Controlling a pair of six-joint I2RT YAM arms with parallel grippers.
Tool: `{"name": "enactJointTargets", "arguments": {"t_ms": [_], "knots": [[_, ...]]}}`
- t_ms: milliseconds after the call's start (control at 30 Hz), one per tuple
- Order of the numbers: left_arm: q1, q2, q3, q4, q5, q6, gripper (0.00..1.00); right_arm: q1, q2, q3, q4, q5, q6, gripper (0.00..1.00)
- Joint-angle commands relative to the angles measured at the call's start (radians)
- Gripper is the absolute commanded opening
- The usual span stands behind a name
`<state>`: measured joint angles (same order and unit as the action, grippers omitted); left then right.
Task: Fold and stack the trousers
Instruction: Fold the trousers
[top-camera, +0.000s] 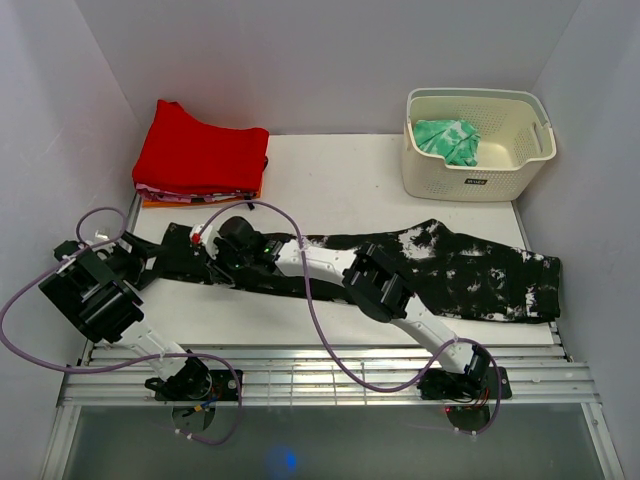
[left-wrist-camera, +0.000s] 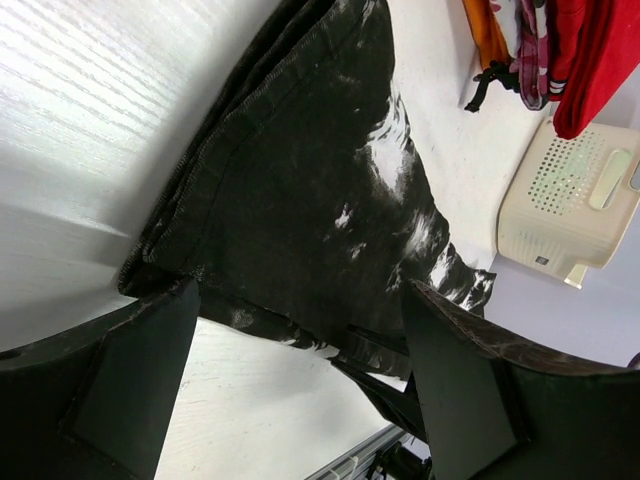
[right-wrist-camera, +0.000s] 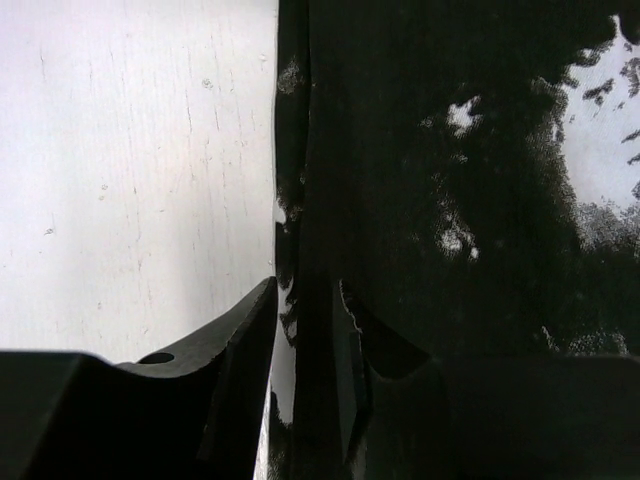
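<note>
The trousers (top-camera: 470, 270) lie stretched lengthways across the table, black with white splatter that is thickest toward the right end. My right gripper (top-camera: 208, 240) reaches over them to their left end. In the right wrist view its jaws (right-wrist-camera: 305, 290) stand narrow around the trousers' folded edge (right-wrist-camera: 420, 150), with a thin sliver of table showing beside the left finger. My left gripper (top-camera: 158, 262) hovers at the far left end. Its fingers (left-wrist-camera: 300, 300) are spread wide open over the trousers' corner (left-wrist-camera: 300, 180), holding nothing.
A folded stack topped by a red garment (top-camera: 200, 155) sits at the back left. A cream basket (top-camera: 475, 150) holding green patterned cloth (top-camera: 448, 140) stands at the back right. White walls close three sides. A slatted rail (top-camera: 320, 370) runs along the near edge.
</note>
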<state>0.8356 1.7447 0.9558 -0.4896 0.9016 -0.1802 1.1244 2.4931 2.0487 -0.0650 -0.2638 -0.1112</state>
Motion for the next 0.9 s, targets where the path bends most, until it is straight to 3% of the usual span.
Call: {"name": "enactJointTargets", "arguments": {"t_ms": [0, 633, 733, 867], "knots": [[0.000, -0.027, -0.014, -0.004, -0.018, 0.019, 0.92, 0.006, 0.030, 0.038, 0.053, 0.002, 0.001, 0.34], [0.000, -0.010, -0.051, 0.026, -0.067, 0.019, 0.92, 0.028, 0.084, 0.076, 0.045, 0.006, -0.057, 0.35], [-0.001, 0.004, -0.048, 0.040, -0.082, 0.007, 0.92, 0.034, 0.090, 0.076, 0.047, 0.015, -0.068, 0.32], [0.000, 0.025, -0.045, 0.046, -0.089, -0.008, 0.92, 0.038, 0.082, 0.077, 0.051, 0.032, -0.077, 0.21]]}}
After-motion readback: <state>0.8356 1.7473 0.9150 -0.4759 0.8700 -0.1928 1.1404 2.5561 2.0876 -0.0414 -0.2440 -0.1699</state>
